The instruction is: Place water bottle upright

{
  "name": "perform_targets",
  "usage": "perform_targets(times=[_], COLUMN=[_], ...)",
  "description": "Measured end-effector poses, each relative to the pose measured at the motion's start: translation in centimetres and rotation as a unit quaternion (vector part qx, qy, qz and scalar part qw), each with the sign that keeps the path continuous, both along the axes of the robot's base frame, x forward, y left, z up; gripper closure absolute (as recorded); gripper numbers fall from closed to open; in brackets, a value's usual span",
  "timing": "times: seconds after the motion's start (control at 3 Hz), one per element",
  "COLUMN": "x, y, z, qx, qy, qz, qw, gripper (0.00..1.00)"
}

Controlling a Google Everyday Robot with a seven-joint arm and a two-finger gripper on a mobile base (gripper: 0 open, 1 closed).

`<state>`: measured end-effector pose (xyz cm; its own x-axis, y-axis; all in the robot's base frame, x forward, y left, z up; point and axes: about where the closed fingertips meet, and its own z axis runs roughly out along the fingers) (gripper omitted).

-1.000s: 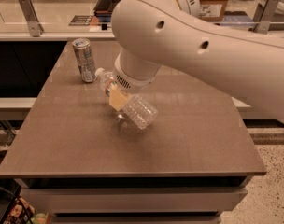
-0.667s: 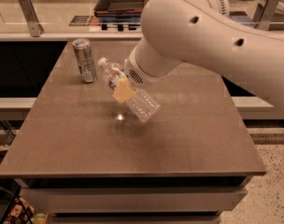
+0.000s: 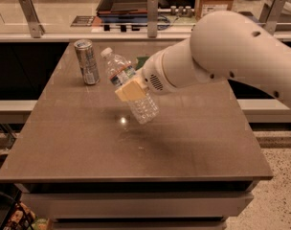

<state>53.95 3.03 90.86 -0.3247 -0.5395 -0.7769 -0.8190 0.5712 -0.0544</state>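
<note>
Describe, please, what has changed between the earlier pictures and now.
The gripper, still shut on the water bottle, has tipped it steeper. Its white cap rose while its base stayed about where it was above the table. The bottle is still tilted, cap to the upper left. The arm swung off to the right. The silver drink can stayed upright at the table's far left.

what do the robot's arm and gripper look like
The arm is a bulky, smooth white shell of rounded segments, with a few small dark round holes and a dotted vent grille near the wrist. No cables show. The gripper, over the table at the water bottle, has a flat tan finger pad.
</note>
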Motion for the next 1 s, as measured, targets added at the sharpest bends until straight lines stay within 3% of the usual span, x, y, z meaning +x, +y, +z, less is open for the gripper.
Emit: perform_targets(times=[0.33,0.67,1.0], x=[-1.2,-2.8,-3.3], y=[1.0,2.1,3.3], z=[1.2,2.9,3.9], qx=[0.069,0.11,0.131], qy=[-0.022,-0.061,-0.099], qz=[0.022,0.05,0.07], qw=[0.9971,0.9907,0.984], gripper=[1.0,1.0,1.0])
